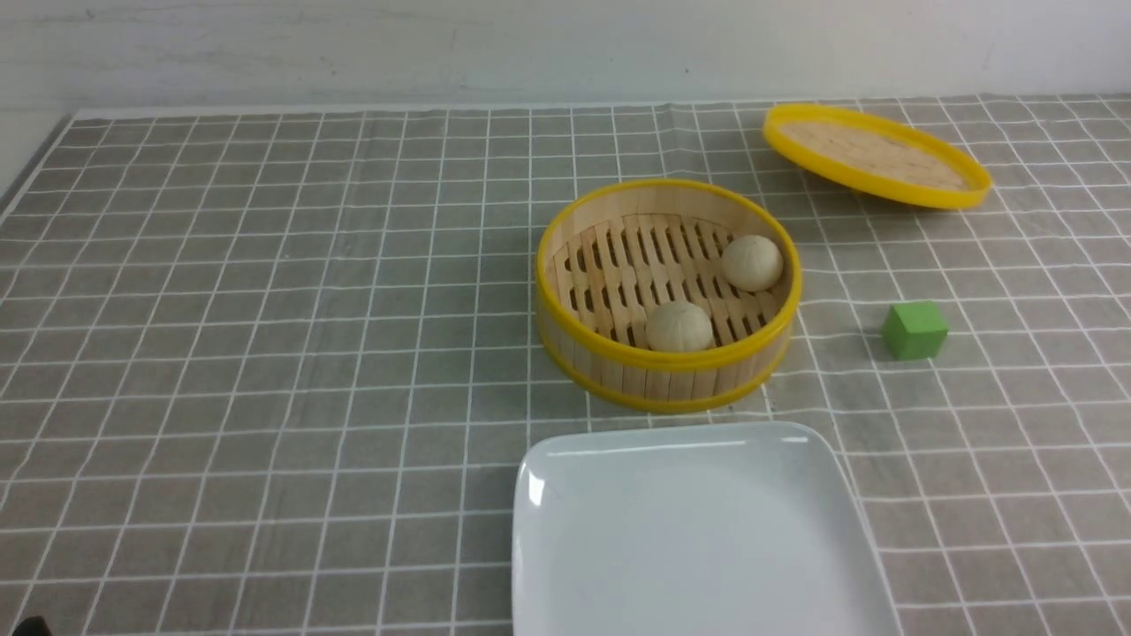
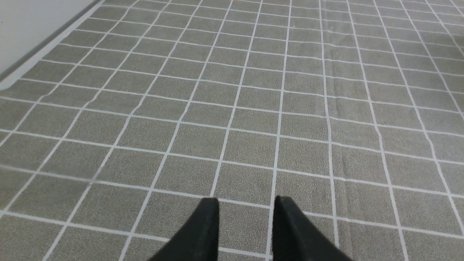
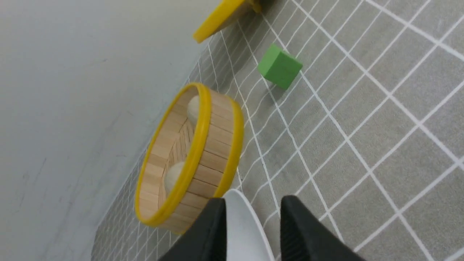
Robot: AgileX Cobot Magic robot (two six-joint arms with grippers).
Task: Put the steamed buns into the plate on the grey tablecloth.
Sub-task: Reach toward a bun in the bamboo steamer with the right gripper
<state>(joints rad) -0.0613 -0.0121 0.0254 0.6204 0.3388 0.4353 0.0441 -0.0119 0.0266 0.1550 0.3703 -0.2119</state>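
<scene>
Two pale steamed buns lie in a yellow-rimmed slatted bamboo basket [image 1: 618,375] on the grey tablecloth [image 1: 265,309]: one at the basket's front [image 1: 679,326], one at its back right [image 1: 752,262]. The white plate [image 1: 698,530] lies just in front of the basket. Neither gripper shows in the front view. In the right wrist view my right gripper [image 3: 253,199] is open and empty over the cloth right of the plate, short of the basket [image 3: 214,145], with both buns [image 3: 193,108] [image 3: 174,176] visible. My left gripper [image 2: 246,199] is open and empty above bare cloth.
A round yellow-rimmed bamboo lid [image 1: 875,155] lies tilted at the back right and shows in the right wrist view [image 3: 221,20]. A green cube [image 1: 914,329] sits right of the basket, also in the right wrist view [image 3: 279,66]. A white wall runs behind the table.
</scene>
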